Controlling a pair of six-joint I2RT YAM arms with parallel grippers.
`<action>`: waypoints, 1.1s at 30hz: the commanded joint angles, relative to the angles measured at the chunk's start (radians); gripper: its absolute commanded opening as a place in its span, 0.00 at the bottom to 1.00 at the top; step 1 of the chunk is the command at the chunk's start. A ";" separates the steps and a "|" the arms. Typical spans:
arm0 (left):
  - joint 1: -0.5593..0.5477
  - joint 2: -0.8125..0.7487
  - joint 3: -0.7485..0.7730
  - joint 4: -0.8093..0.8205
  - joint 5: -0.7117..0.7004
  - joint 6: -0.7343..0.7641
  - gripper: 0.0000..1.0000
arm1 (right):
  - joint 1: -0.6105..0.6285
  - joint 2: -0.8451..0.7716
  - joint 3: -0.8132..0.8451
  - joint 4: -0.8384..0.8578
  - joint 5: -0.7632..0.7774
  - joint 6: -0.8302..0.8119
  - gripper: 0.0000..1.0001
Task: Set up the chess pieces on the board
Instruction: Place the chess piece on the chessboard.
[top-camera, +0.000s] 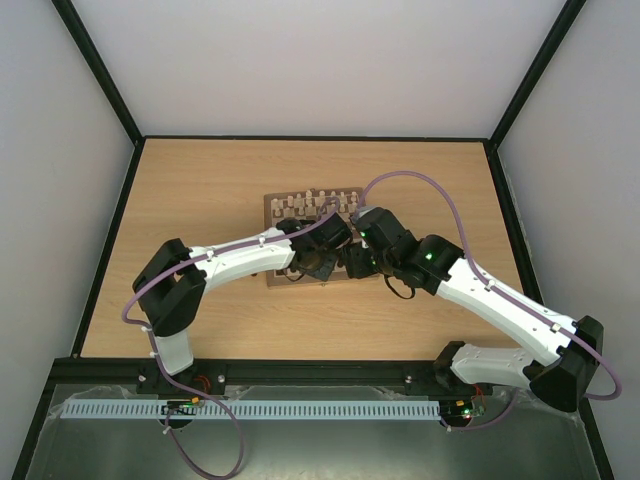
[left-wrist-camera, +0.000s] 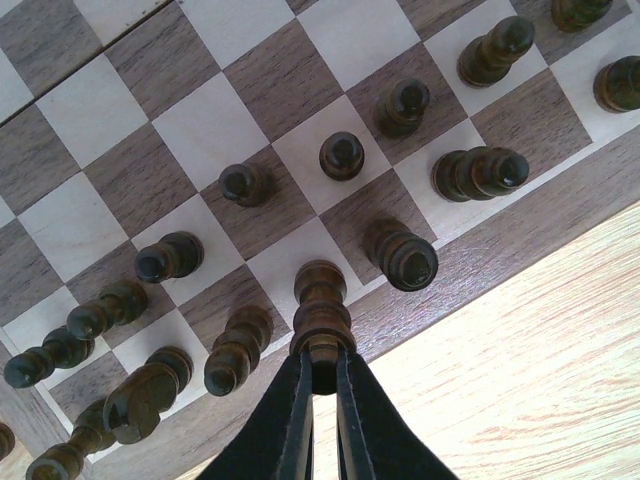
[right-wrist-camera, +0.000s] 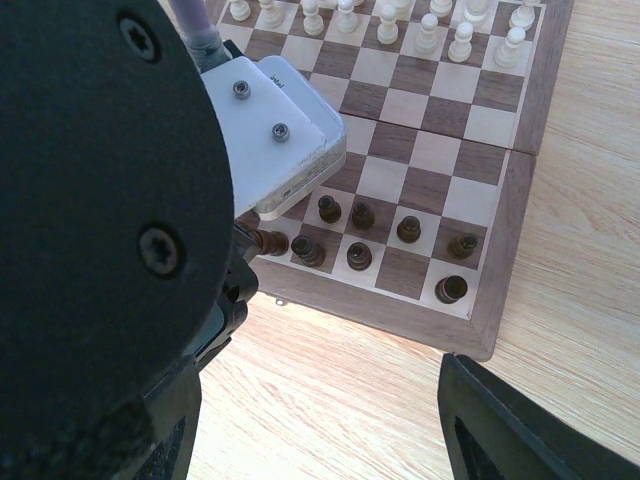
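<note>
Dark-brown chess piece (left-wrist-camera: 322, 300), clamped in left gripper (left-wrist-camera: 322, 375), long axis in line with the fingers (left-wrist-camera: 290, 420), head up between the fingers, base down at the near row of the board (left-wrist-camera: 250, 75); left arm (top-camera: 240, 255) nearest. Right gripper (right-wrist-camera: 320, 440) jaws apart, holding nothing, off the near edge.

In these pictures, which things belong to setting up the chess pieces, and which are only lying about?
Belong to the job:
- dark chess pieces
- pale cream pieces, standing on the far rows
- board
- left gripper, shut on one dark piece

Only lying about:
- wooden tabletop
- purple cables
</note>
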 joint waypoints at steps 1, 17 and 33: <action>0.013 0.026 0.002 -0.021 0.013 0.015 0.02 | -0.001 -0.014 -0.018 -0.019 0.001 -0.008 0.66; 0.018 0.011 0.006 -0.046 0.012 0.017 0.17 | -0.001 -0.014 -0.019 -0.016 -0.011 -0.010 0.66; 0.019 -0.007 0.050 -0.062 0.003 0.017 0.29 | -0.001 -0.016 -0.023 -0.012 -0.010 -0.011 0.66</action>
